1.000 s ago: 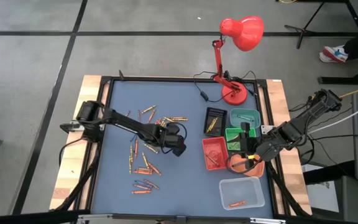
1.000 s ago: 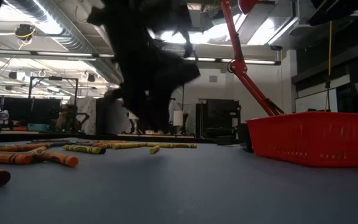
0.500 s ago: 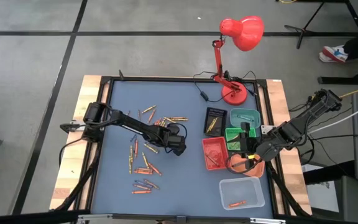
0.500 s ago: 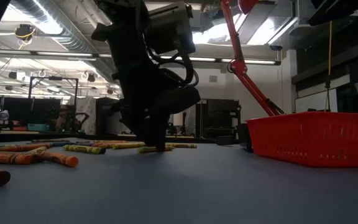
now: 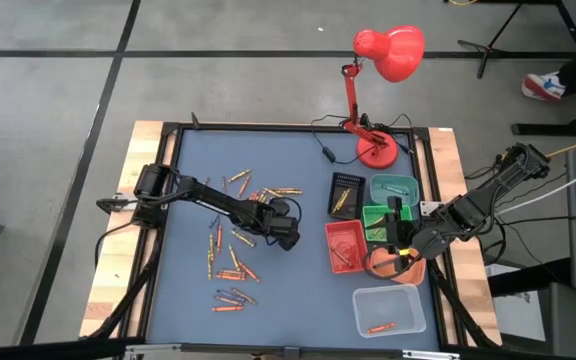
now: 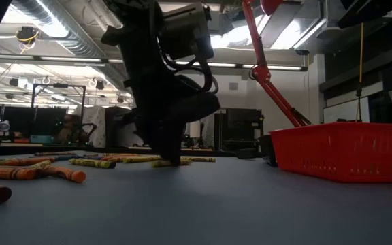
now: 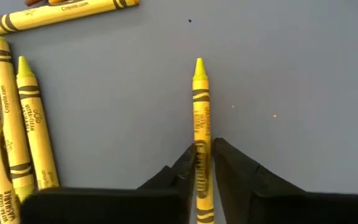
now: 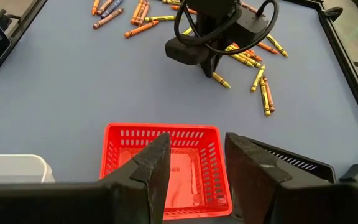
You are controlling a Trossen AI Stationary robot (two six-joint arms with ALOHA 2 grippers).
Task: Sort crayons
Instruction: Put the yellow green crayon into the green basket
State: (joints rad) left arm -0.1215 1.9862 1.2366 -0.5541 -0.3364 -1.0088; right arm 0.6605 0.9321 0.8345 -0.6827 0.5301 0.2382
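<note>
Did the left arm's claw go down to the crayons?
Yes. In the low view the left gripper dropped to the mat beside the red tray, jaws around a yellow crayon.

A robotics lab or workshop: exposed ducts [image 6: 53,17] and strip lights [image 6: 264,64] overhead, benches cluttered with equipment [image 6: 19,129] behind, a black cabinet [image 6: 235,129], bare concrete floor [image 5: 48,90] around the framed table [image 5: 268,150]

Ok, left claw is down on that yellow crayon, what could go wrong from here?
1. The left claw pinches the yellow crayon near its middle, so about half of it sticks out ahead; it may tilt or slip when lifted.
2. Other yellow crayons lie close by; a sideways drag could scatter them.
3. The right claw hangs open over the red tray, so paths could cross there.
</note>
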